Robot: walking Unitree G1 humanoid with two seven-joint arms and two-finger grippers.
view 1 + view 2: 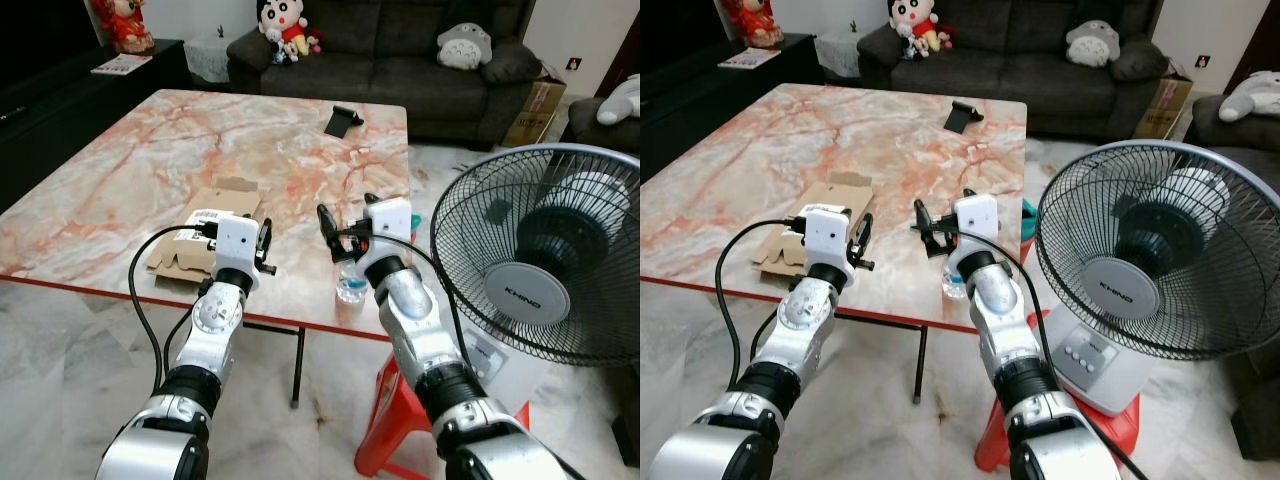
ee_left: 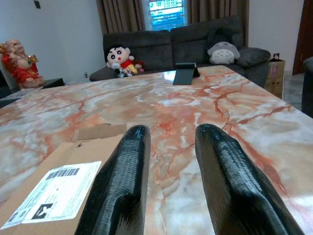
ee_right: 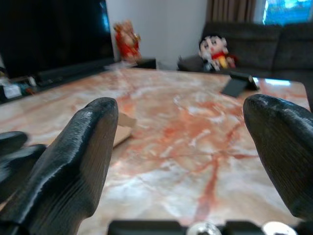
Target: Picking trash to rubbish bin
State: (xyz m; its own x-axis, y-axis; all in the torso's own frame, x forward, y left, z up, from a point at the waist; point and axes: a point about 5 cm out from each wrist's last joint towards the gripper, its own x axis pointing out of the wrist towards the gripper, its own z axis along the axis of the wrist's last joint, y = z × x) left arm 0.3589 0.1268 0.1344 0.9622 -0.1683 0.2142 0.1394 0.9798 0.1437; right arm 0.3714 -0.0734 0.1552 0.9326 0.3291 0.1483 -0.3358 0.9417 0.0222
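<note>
Nothing's been picked up yet as far as I can tell, so the whole job is still ahead, and there's what looks like the rubbish bin partly in view past the table's right edge to aim for.

Far left on the worktop [image 1: 120,170], a glossy pink-and-white marble-look slab with a thin red edge, lies the flattened cardboard box [image 1: 190,235]: matte brown, flaps splayed, with a white shipping label on it. That looks like one piece of trash. The left gripper [image 1: 265,243] hovers just beside its right edge, over the near rim, fingers [image 2: 122,186] a little apart and holding nothing. They're black, ribbed and rubbery-looking.

Next over, the right gripper [image 1: 345,222] sits above the front edge with its fingers [image 3: 73,171] spread wide, also empty. Right under it stands a clear plastic bottle [image 1: 350,286], crinkly and see-through with a bluish label band, at the very edge of the worktop. My guess is that's the first target.

Further back there's a small black stand [image 1: 342,121], and off to the right a big wire-cage fan [image 1: 545,255] on a red stool.
</note>
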